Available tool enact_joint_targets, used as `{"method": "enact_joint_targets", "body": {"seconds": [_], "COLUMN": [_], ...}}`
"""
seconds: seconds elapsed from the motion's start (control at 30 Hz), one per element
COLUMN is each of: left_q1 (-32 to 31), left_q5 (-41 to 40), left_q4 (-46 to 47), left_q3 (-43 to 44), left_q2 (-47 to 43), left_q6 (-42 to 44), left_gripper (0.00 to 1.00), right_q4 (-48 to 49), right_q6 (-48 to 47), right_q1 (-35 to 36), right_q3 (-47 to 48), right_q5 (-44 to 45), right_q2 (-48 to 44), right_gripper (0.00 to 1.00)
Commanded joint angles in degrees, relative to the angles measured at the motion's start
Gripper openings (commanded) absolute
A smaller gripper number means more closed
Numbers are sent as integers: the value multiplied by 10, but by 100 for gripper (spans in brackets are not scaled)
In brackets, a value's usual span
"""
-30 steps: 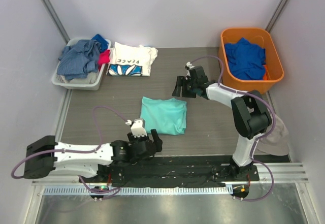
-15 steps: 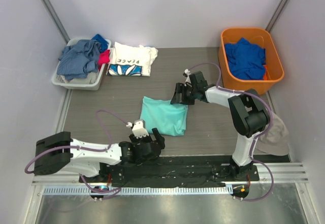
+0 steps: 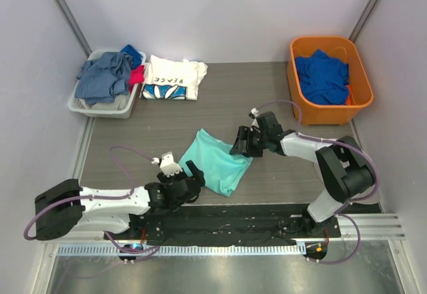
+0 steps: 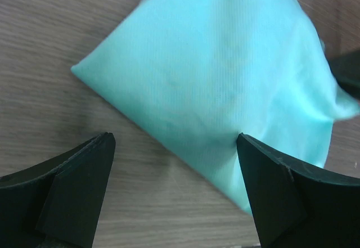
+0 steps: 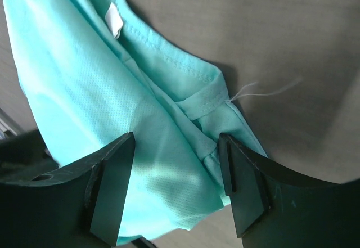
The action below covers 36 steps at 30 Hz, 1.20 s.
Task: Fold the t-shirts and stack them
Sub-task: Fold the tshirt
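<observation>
— Where does the mint t-shirt (image 3: pixel 217 161) lie?

— Folded on the tabletop (image 3: pixel 133 134), between the two arms. A second ago it lay square to the edges; now it is turned like a diamond, one corner pointing away, and it has slid nearer.

— And the right tool (image 3: pixel 243 144)?

— It has come down from beyond the shirt to the shirt's right corner. Its fingers (image 5: pixel 112 186) stand apart, with the doubled hem between them and a loose thread beyond the right one's tip. The cloth runs on past the left finger, so it is not pinched.

— The left tool (image 3: pixel 189 177)?

— It is spread wide, wider than a second ago, and has moved left along the near side. It now faces the shirt's near-left edge, with one finger at the cloth's border.

— The white "PEACE" t-shirt (image 3: pixel 173 79)?

— It has not moved. It lies folded at the far left, just beside the grey basket (image 3: pixel 100 109).
</observation>
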Motion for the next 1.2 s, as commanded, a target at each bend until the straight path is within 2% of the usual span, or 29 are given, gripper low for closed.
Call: {"method": "enact_joint_targets", "body": {"seconds": [0.0, 0.13, 0.3, 0.43, 0.53, 0.6, 0.67, 0.83, 0.93, 1.03, 1.17], "left_q1": [51, 84, 106, 113, 125, 135, 139, 142, 142, 142, 142], "left_q5": [1, 35, 84, 113, 127, 130, 123, 105, 97, 81, 67], "left_q4": [68, 126, 197, 208, 197, 183, 172, 108, 82, 18, -44], "left_q3": [-2, 11, 58, 143, 191, 204, 211, 187, 151, 119, 82], "left_q2": [7, 49, 151, 233, 268, 271, 253, 169, 115, 27, -103], "left_q6": [65, 102, 152, 193, 222, 234, 249, 259, 244, 217, 193], "left_gripper": [96, 96, 96, 96, 96, 96, 96, 96, 96, 96, 96], "right_q4": [-35, -42, -52, -70, -121, -181, -236, -264, -231, -181, -120], "right_q6": [42, 83, 127, 161, 165, 154, 143, 120, 113, 108, 106], "right_q1": [25, 57, 92, 120, 128, 128, 127, 127, 128, 128, 128], "right_q3": [-63, -112, -167, -193, -188, -166, -136, -99, -103, -103, -97], "right_q5": [28, 39, 50, 70, 90, 138, 202, 242, 232, 228, 169], "right_q2": [-62, -126, -212, -278, -335, -372, -417, -429, -396, -349, -305], "right_gripper": [70, 70, 70, 70, 70, 70, 71, 71, 71, 71, 70]}}
